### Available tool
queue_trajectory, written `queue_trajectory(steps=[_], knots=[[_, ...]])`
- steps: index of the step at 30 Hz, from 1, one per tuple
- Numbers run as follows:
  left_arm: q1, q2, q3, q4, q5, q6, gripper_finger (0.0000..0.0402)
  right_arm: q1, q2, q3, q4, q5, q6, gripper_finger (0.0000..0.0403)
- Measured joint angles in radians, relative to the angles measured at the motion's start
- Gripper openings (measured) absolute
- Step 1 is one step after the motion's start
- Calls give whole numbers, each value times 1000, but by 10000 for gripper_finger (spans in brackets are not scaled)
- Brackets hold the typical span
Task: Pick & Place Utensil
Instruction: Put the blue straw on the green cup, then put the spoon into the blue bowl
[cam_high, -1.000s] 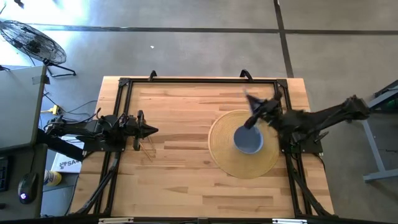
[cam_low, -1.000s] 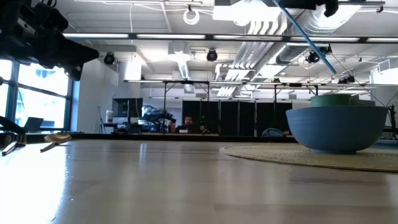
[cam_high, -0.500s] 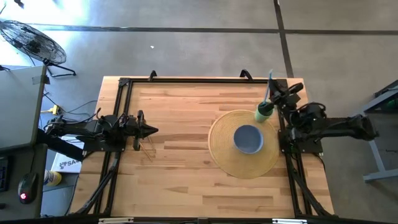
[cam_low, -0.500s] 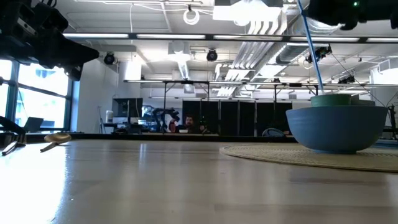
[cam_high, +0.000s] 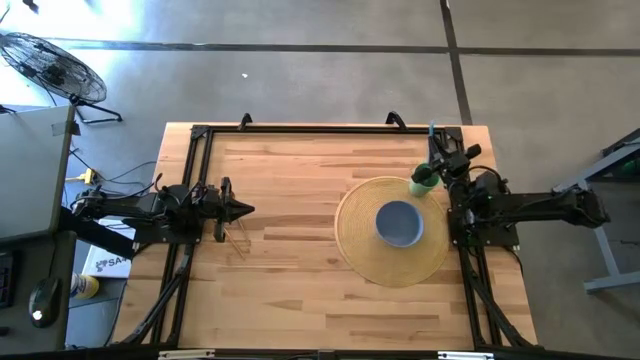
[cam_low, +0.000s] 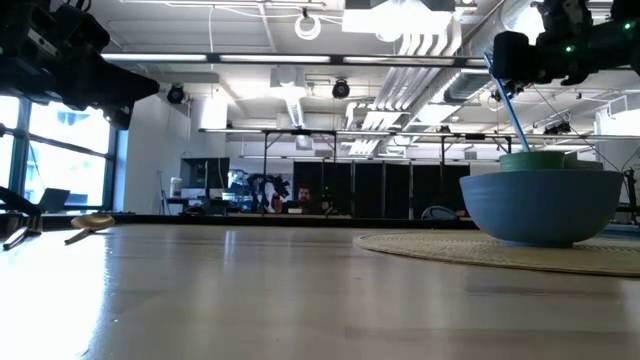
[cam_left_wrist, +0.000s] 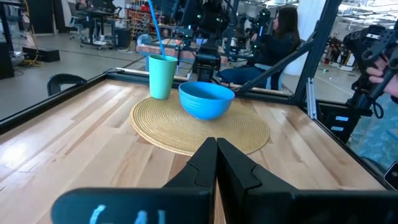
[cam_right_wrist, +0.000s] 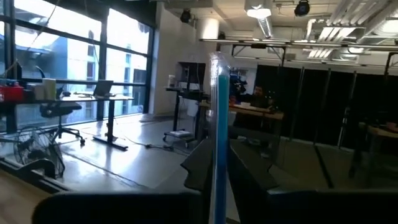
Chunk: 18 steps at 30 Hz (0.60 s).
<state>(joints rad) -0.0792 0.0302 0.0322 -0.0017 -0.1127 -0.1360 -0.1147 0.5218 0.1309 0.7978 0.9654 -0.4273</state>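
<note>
A thin blue utensil stands slanted with its lower end in a green cup at the far right edge of a round woven mat. My right gripper hangs above the cup at the table's far right and is shut on the utensil's handle. A blue bowl sits in the middle of the mat; in the low view it hides most of the cup. My left gripper rests shut and level at the table's left side, touching nothing. My right gripper pinches the utensil's handle between its two fingers, near the upper end. The fingers come about level from the table's right side and lie across the handle. The utensil leans a little off upright, its lower end inside the green cup.
A black frame runs round the table's edges. Bare wood lies between my left gripper and the mat. Beyond the far side, a seated person and other arms show; a fan stands on the floor at far left.
My right gripper has swung from above the bowl toward the table's far right corner and come down, carrying the blue utensil. The utensil has tipped from a steep slant to nearly upright and come down into the green cup.
</note>
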Motion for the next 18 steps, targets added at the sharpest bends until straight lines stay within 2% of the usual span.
queue_trajectory(steps=[5, 10, 15, 18], knots=[[0, 0, 0, 0, 0, 0, 1, 47, 0, 40, -40, 59, -12, 89], [0, 0, 0, 0, 0, 0, 1, 125, 0, 119, -165, 204, -18, 130], [0, 0, 0, 0, 0, 0, 1, 225, 1, 208, -283, 356, -17, 151], [0, 0, 0, 0, 0, 0, 1, 310, 1, 265, -292, 392, -18, 155]])
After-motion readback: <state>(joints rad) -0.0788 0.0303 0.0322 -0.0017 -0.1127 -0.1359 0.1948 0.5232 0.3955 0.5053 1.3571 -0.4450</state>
